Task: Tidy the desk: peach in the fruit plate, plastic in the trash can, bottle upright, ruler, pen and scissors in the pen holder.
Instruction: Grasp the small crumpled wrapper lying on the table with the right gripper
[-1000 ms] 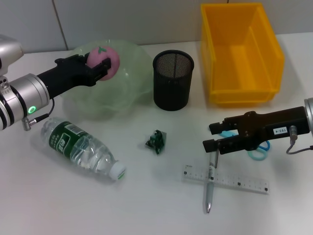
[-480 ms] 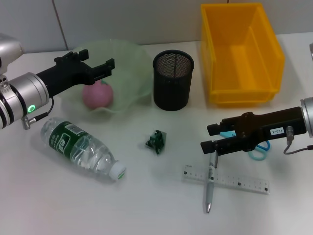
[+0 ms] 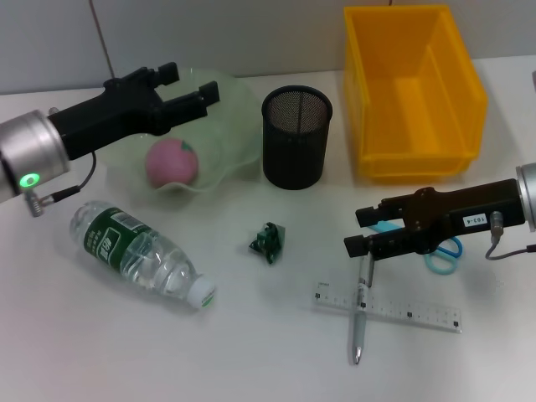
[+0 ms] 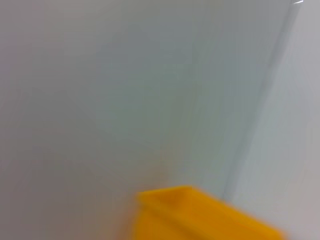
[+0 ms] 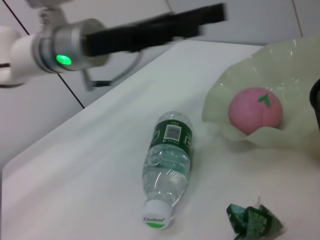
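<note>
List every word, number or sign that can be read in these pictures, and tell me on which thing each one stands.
"Cestbon": on the white cap of the lying bottle.
Barcode and small print on the bottle's green label: too small to read.
White sticker on the right gripper: characters too blurred to read with certainty.
Scale marks on the ruler: no figures can be read.
Left gripper: no text shows.

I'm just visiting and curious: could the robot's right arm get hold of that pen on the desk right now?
Probably yes. The right gripper hangs open just above the pen's upper end, nothing between them. The pen lies across the ruler, which might shift during a grasp.
</note>
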